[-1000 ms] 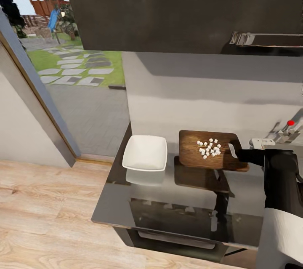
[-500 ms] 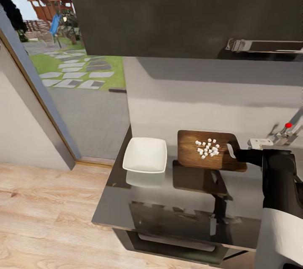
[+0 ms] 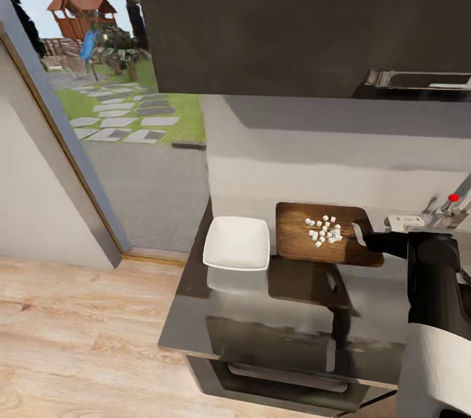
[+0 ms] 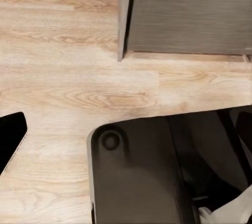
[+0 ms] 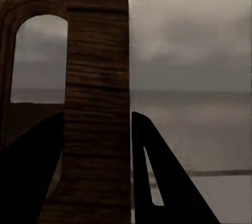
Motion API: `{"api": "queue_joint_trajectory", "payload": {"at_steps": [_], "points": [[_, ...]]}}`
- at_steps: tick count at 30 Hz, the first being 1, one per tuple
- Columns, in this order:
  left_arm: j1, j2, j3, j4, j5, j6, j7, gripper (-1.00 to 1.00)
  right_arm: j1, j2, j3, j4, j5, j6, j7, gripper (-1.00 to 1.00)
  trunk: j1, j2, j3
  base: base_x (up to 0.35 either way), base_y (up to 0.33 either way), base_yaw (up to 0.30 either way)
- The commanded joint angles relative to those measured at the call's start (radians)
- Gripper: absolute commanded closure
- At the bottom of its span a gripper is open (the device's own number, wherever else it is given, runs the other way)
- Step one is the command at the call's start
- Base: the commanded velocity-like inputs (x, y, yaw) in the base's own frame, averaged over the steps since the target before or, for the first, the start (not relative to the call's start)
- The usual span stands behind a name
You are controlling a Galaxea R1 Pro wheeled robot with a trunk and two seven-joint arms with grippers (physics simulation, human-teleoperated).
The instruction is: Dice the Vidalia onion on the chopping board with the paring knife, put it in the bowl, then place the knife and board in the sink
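Observation:
The dark wooden chopping board [image 3: 297, 238] hovers level just above the glossy countertop [image 3: 261, 313], its reflection showing beneath it. Several small white onion dice [image 3: 324, 229] lie on it. My right gripper [image 3: 366, 240] is shut on the board's handle end. In the right wrist view its fingers [image 5: 163, 182] close on the wooden bar [image 5: 97, 77] beside the handle hole [image 5: 39, 61]. The white bowl [image 3: 237, 243] stands just left of the board. The paring knife is out of view. One dark left fingertip [image 4: 10, 140] shows above the floor.
The sink's tap with its red knob [image 3: 453, 197] and a steel edge [image 3: 405, 222] sit at the far right. A dark wall cabinet [image 3: 294, 12] hangs overhead. A glass door opens to the garden on the left. My base [image 4: 142, 176] stands on wooden floor.
The camera has shifted, sliding the scene rightward. The held board now sits closer to the bowl; the gap between them has narrowed. The right gripper's hold is unchanged.

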Motion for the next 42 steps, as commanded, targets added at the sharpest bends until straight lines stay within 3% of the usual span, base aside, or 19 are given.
{"api": "queue_joint_trajectory", "payload": {"at_steps": [1,19,35,40,42], "points": [[0.0,-0.001,0.008,-0.001,-0.007,-0.001,-0.006,-1.0,-0.001,0.0,-0.001,-0.001,0.008,0.003,0.011,1.0,0.001,-0.002,0.0,-0.002,0.291,0.0],[0.0,-0.001,0.008,-0.001,-0.007,-0.001,-0.006,-1.0,-0.001,0.0,-0.001,-0.001,0.008,0.003,0.011,1.0,0.001,-0.002,0.028,0.006,0.3,0.0],[0.0,-0.001,0.008,-0.001,-0.007,-0.001,-0.006,-1.0,-0.001,-0.001,-0.002,-0.001,0.01,0.003,0.01,1.0,0.001,-0.002,0.049,0.207,0.173,0.0],[0.0,-0.003,0.008,-0.001,-0.007,-0.001,-0.006,-1.0,-0.001,-0.008,-0.003,0.0,0.022,0.003,0.008,1.0,0.001,-0.002,0.049,0.008,0.004,0.0],[0.0,-0.003,0.008,-0.001,-0.007,-0.001,-0.006,-1.0,0.0,-0.008,-0.002,0.0,0.048,0.003,0.008,1.0,0.001,-0.002,0.049,0.001,0.0,0.0]]}}
